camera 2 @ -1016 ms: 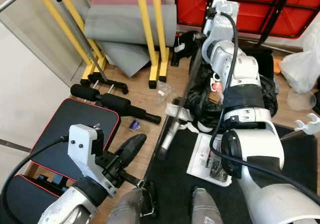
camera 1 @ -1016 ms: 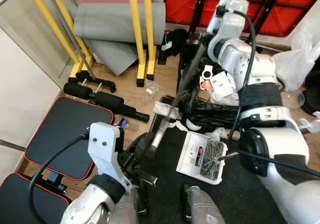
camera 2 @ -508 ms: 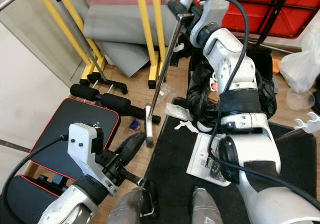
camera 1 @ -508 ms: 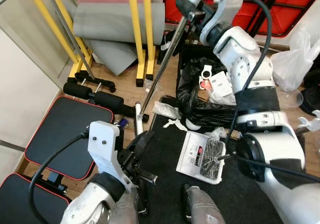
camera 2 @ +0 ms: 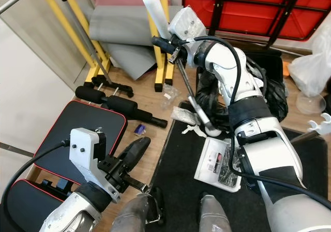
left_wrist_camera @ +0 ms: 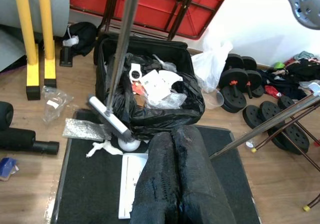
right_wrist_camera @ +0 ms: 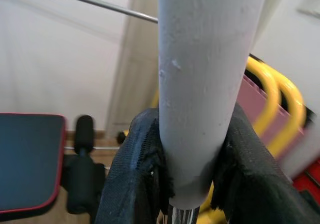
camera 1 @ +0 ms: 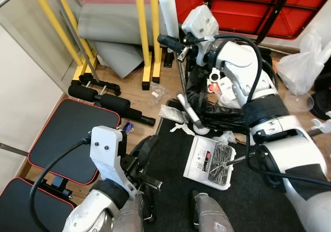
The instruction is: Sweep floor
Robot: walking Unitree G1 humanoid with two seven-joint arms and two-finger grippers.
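The right gripper (right_wrist_camera: 187, 184) is clamping the broom handle (right_wrist_camera: 210, 79), its head (camera 2: 207, 123) touching the black mat's (camera 2: 178, 175) far edge; the left gripper (left_wrist_camera: 176, 149) is staying pressed together.

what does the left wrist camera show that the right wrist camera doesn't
Left wrist view: the broom head beside the black trash bag, dumbbell plates, the black mat, and the left gripper with fingers together. Right wrist view: the right gripper clamped around the pale broom handle, and a red-trimmed bench pad. Both show the broom and yellow frame tubes.
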